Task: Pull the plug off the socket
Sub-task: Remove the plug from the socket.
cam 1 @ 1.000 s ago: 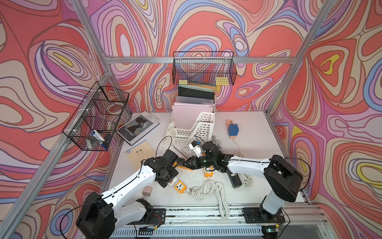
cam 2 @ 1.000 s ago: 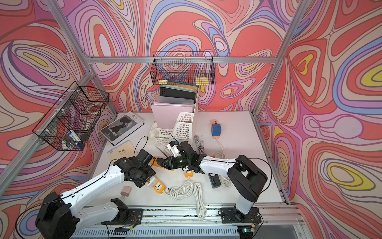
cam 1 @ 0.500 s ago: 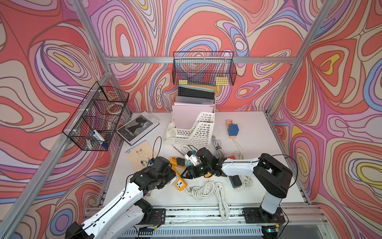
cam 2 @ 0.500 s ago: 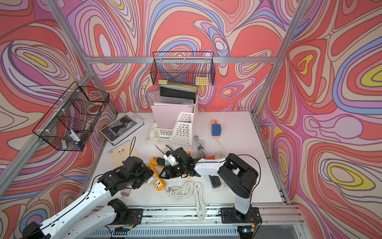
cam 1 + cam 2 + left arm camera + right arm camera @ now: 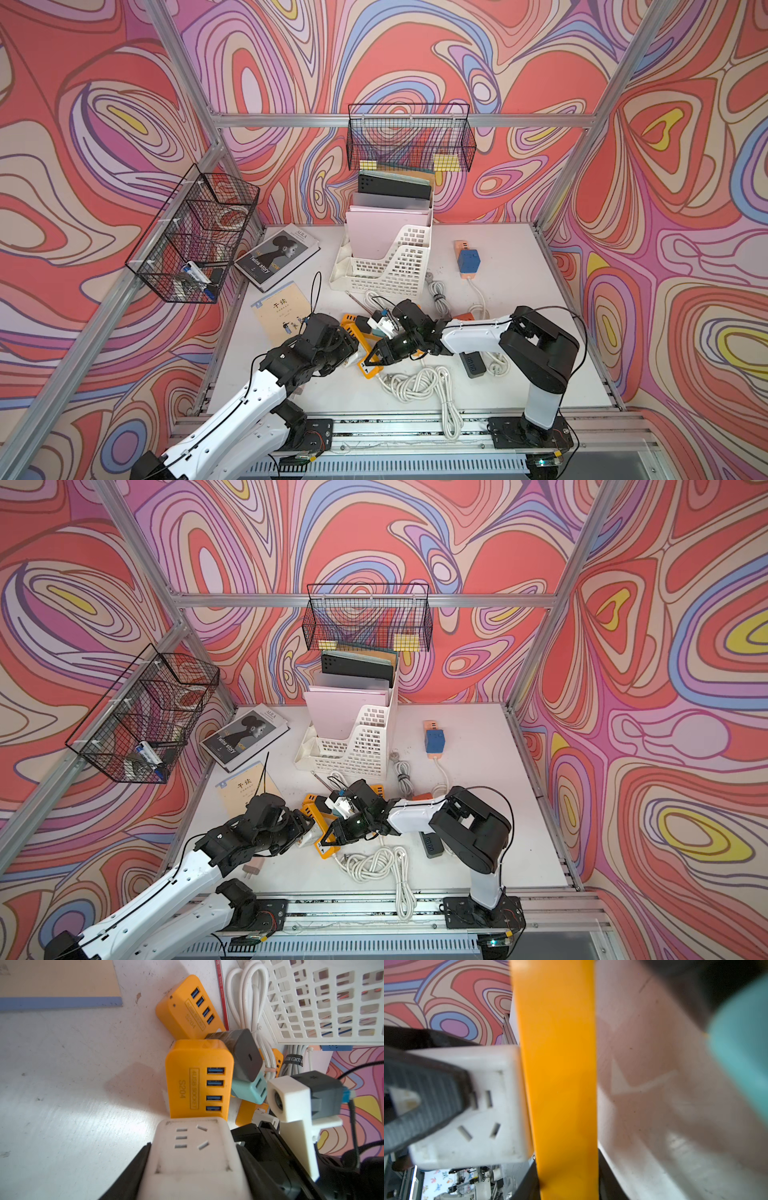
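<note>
Squinting at the lower middle of both top views: plug (image 5: 367, 370) caught between the two arms, low over the bench (image 5: 519, 270) or resting on it, hard to say which. Left claw (image 5: 192, 1147) standing partly open but clamped round the white plug (image 5: 187, 1169), one finger down each side. Right claw (image 5: 566, 1185) squeezed tight onto the socket's narrow sides, reaching in from the right of the top views. Both claws on their piece, so no nearer-arm question here.

Key relation, clearest in the right wrist view: socket running as a tall orange band from top to bottom of the frame, plug pressed flat against its left flank around mid-height. Probably calls for a pull straight toward the right of that frame, square to the socket's long axis, with the left claw bracing the other way. Looks seated, no gap showing; can't see the pins.

Socket itself: chunky orange box, rounded corners, four blue USB ports in a row down one face, "S204" printed alongside. Smooth plastic, so likely slippery under a hard tug.
</note>
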`<action>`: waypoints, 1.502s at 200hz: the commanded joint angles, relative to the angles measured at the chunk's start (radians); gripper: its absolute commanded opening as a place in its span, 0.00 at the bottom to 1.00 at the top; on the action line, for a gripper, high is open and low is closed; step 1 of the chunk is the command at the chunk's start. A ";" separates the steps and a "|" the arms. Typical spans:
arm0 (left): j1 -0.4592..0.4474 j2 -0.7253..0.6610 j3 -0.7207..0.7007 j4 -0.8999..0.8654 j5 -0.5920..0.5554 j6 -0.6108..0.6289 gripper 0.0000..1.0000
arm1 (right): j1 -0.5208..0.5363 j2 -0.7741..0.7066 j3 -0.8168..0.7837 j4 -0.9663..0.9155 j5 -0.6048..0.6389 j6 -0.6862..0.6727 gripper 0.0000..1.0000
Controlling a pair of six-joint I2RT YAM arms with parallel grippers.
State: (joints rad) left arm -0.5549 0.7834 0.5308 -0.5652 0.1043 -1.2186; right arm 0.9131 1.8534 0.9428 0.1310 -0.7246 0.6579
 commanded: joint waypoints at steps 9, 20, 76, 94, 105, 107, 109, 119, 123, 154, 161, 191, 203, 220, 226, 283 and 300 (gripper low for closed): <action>0.000 -0.045 0.019 0.092 0.073 0.011 0.18 | -0.002 -0.002 0.012 -0.068 0.080 0.015 0.17; -0.001 -0.048 0.042 -0.002 0.051 0.020 0.17 | -0.012 -0.001 0.006 -0.090 0.106 0.026 0.13; 0.000 -0.152 0.038 -0.066 0.128 -0.099 0.17 | -0.029 0.010 0.011 -0.180 0.175 0.022 0.08; 0.000 -0.194 0.070 -0.148 0.069 -0.098 0.17 | -0.028 0.009 0.010 -0.190 0.178 0.016 0.08; 0.001 -0.196 0.109 -0.241 0.032 -0.069 0.17 | -0.028 0.014 0.014 -0.199 0.176 0.008 0.08; 0.001 -0.195 0.116 -0.256 0.027 -0.066 0.17 | -0.028 0.015 0.015 -0.202 0.176 0.005 0.08; 0.001 -0.194 0.124 -0.269 0.022 -0.061 0.17 | -0.028 0.017 0.016 -0.204 0.175 0.004 0.08; 0.001 -0.187 0.142 -0.305 0.028 -0.047 0.17 | -0.028 0.022 0.023 -0.217 0.173 -0.008 0.08; 0.001 -0.186 0.144 -0.301 0.040 -0.044 0.17 | -0.028 0.026 0.026 -0.223 0.172 -0.011 0.08; 0.003 -0.184 0.137 -0.206 0.169 -0.081 0.17 | -0.028 0.023 0.040 -0.260 0.182 -0.058 0.07; 0.003 -0.176 0.157 -0.238 0.162 -0.077 0.17 | -0.028 0.018 0.040 -0.273 0.189 -0.074 0.07; 0.003 -0.111 0.313 -0.479 0.054 0.023 0.17 | -0.028 0.021 0.050 -0.308 0.211 -0.103 0.07; 0.004 -0.091 0.355 -0.531 0.043 0.052 0.18 | -0.028 0.023 0.050 -0.297 0.214 -0.093 0.07; 0.004 -0.086 0.372 -0.529 0.044 0.071 0.18 | -0.027 0.023 0.042 -0.260 0.196 -0.084 0.08; 0.004 -0.085 0.368 -0.525 0.036 0.076 0.18 | -0.026 0.021 0.036 -0.236 0.177 -0.084 0.09; 0.029 0.082 0.350 -0.477 -0.173 0.149 0.18 | 0.006 0.034 0.059 -0.263 0.159 -0.139 0.27; 0.103 0.171 0.353 -0.415 -0.152 0.188 0.18 | 0.007 0.039 0.070 -0.284 0.164 -0.145 0.29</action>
State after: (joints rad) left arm -0.5217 0.8665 0.8886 -1.0565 0.0139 -1.1053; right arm 0.9115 1.8618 0.9997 -0.0818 -0.5976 0.5400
